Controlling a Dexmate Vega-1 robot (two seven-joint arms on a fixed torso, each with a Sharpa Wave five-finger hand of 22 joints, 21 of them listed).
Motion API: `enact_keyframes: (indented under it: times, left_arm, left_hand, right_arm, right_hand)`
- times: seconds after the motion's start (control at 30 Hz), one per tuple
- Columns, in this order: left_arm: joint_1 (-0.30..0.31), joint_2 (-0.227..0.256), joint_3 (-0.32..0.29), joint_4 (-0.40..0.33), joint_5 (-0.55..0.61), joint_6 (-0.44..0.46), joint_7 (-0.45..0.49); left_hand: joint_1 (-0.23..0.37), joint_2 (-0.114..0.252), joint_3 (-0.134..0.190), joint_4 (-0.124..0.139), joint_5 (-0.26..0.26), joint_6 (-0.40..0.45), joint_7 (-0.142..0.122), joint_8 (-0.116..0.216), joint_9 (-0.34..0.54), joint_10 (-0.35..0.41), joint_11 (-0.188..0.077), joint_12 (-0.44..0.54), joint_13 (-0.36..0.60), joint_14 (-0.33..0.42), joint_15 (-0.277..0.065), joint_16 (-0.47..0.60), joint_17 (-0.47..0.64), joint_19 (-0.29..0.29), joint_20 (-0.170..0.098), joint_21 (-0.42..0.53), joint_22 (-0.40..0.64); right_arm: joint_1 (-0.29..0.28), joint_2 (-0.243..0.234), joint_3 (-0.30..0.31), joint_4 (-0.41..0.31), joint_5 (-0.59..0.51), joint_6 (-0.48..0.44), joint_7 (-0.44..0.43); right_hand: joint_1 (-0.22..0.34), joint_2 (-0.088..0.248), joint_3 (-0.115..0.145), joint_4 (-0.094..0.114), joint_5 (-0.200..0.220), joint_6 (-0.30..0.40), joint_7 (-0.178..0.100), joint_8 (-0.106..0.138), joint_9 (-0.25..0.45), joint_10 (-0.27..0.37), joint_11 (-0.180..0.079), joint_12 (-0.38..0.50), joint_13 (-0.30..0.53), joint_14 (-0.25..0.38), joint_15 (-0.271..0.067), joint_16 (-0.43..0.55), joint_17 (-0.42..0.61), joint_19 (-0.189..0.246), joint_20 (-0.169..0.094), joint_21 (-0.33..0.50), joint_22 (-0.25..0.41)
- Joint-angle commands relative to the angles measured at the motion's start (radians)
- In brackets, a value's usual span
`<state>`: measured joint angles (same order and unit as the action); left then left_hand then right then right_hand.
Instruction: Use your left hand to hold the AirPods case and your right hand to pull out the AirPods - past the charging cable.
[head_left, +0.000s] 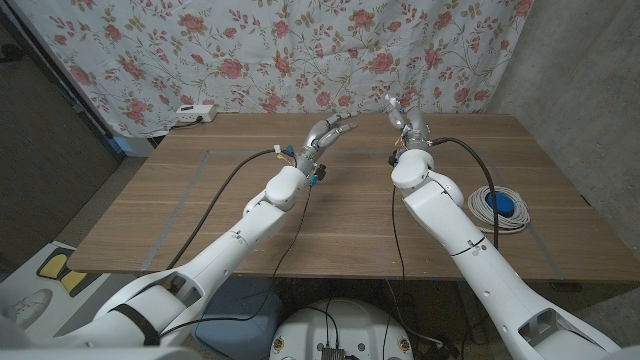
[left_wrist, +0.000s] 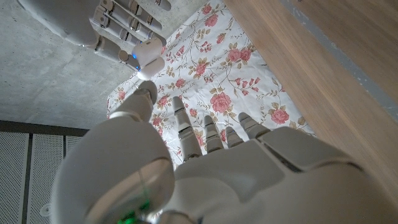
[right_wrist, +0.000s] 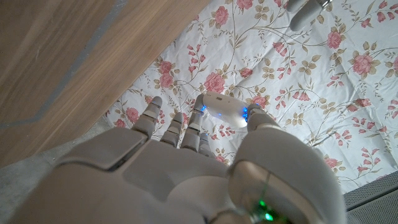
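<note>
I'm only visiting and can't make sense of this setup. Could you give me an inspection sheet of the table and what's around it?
Surface: wooden table, faint taped lines.
Job's things: white AirPods case, held above the table in the right hand; lid state unclear.
Clutter: blue object inside the cable coil.
Hands: left hand raised, fingers apart, holding nothing; right hand raised, pinching the case.
Cables: coiled white charging cable on the table's right side; black cables along the arms.
Surroundings: floral curtain behind; white power strip at the far left.
</note>
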<state>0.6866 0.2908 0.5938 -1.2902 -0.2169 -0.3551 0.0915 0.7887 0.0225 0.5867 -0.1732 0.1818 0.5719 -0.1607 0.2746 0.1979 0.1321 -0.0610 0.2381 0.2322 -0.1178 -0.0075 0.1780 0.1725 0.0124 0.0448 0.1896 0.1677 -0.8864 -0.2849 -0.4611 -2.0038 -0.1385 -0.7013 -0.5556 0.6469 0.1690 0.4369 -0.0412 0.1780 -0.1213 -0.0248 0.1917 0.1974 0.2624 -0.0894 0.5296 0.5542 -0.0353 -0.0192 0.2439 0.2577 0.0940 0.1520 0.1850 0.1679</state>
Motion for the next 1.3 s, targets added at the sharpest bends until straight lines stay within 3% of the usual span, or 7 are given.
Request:
enact_keyframes:
  times: [0.03,0.87,0.97,1.0,1.03,1.1,1.3]
  left_arm:
    - [-0.018,-0.021,0.015,0.031,0.028,-0.016,-0.003]
    - [-0.031,-0.049,0.03,0.054,0.074,-0.029,0.025]
    - [-0.023,-0.063,0.029,0.056,0.1,-0.039,0.071]
    - [-0.011,-0.082,0.024,0.063,0.126,-0.063,0.131]
    - [0.016,-0.092,0.018,0.023,0.194,-0.034,0.233]
    - [0.004,-0.085,0.031,0.028,0.263,-0.055,0.266]
    - [-0.006,-0.11,0.03,0.066,0.218,-0.075,0.21]
  left_hand:
    - [0.006,-0.004,-0.011,0.002,0.004,-0.003,0.009,-0.008,0.004,-0.003,-0.005,0.0,-0.001,-0.004,-0.002,0.007,0.003,0.001,0.005,-0.001,0.003]
    - [0.022,-0.01,-0.036,0.009,0.014,-0.001,-0.003,-0.02,0.003,-0.002,-0.005,0.002,-0.003,0.006,0.007,0.009,0.003,0.01,0.019,0.002,0.003]
    - [0.024,-0.013,-0.039,0.009,0.017,0.0,-0.005,-0.02,0.003,-0.001,-0.006,0.002,-0.004,0.008,0.006,0.01,0.003,0.01,0.019,0.002,0.003]
    - [0.025,-0.014,-0.04,0.008,0.018,0.001,-0.005,-0.02,0.003,-0.001,-0.008,0.002,-0.004,0.008,0.005,0.01,0.003,0.011,0.018,0.002,0.003]
    - [0.03,-0.019,-0.047,0.009,0.023,0.016,-0.003,-0.017,0.003,0.01,-0.012,0.007,-0.004,0.018,0.001,0.013,0.003,0.015,0.018,0.003,0.003]
    - [0.037,-0.025,-0.055,0.008,0.028,0.032,-0.002,-0.015,0.004,0.025,-0.012,0.014,-0.003,0.035,-0.002,0.018,0.003,0.024,0.017,0.005,0.003]
    - [0.047,-0.033,-0.067,0.009,0.035,0.046,-0.005,-0.014,0.004,0.038,-0.021,0.019,-0.004,0.045,-0.009,0.018,0.003,0.036,0.015,0.007,0.003]
  right_arm:
    - [-0.009,0.003,0.0,-0.005,0.011,0.002,0.003]
    - [-0.033,-0.006,-0.008,-0.041,0.013,0.014,0.002]
    - [-0.035,-0.005,-0.008,-0.045,0.012,0.012,-0.001]
    - [-0.036,-0.005,-0.008,-0.046,0.012,0.012,-0.002]
    - [-0.036,-0.006,-0.009,-0.047,0.011,0.011,-0.002]
    - [-0.037,-0.005,-0.01,-0.048,0.01,0.01,-0.003]
    - [-0.038,-0.003,-0.008,-0.05,0.015,0.011,0.0]
  right_hand:
    - [-0.001,0.004,-0.002,-0.001,0.007,0.002,-0.002,0.002,0.003,-0.002,-0.004,0.005,0.003,0.0,-0.003,-0.002,0.006,-0.003,0.006,0.006,0.003]
    - [-0.002,0.005,-0.005,-0.005,0.008,0.004,0.0,0.001,0.003,-0.006,-0.003,0.014,0.007,0.001,-0.003,-0.003,0.007,-0.004,0.008,0.006,0.003]
    - [-0.002,0.006,-0.005,-0.005,0.008,0.004,0.0,0.001,0.003,-0.006,-0.001,0.015,0.007,0.001,-0.002,-0.002,0.007,-0.004,0.009,0.006,0.003]
    - [-0.002,0.006,-0.005,-0.005,0.008,0.004,0.0,0.001,0.003,-0.006,-0.001,0.015,0.007,0.001,-0.003,-0.002,0.007,-0.004,0.009,0.006,0.003]
    - [-0.002,0.006,-0.005,-0.006,0.008,0.005,0.0,0.001,0.003,-0.007,-0.001,0.016,0.007,0.001,-0.003,-0.003,0.007,-0.004,0.009,0.006,0.003]
    - [-0.002,0.006,-0.006,-0.006,0.008,0.005,0.0,0.001,0.003,-0.007,-0.002,0.016,0.008,0.0,-0.003,-0.003,0.008,-0.004,0.009,0.006,0.003]
    - [-0.002,0.006,-0.006,-0.006,0.008,0.005,0.0,0.001,0.003,-0.007,-0.002,0.018,0.008,0.0,-0.003,-0.003,0.008,-0.003,0.009,0.006,0.003]
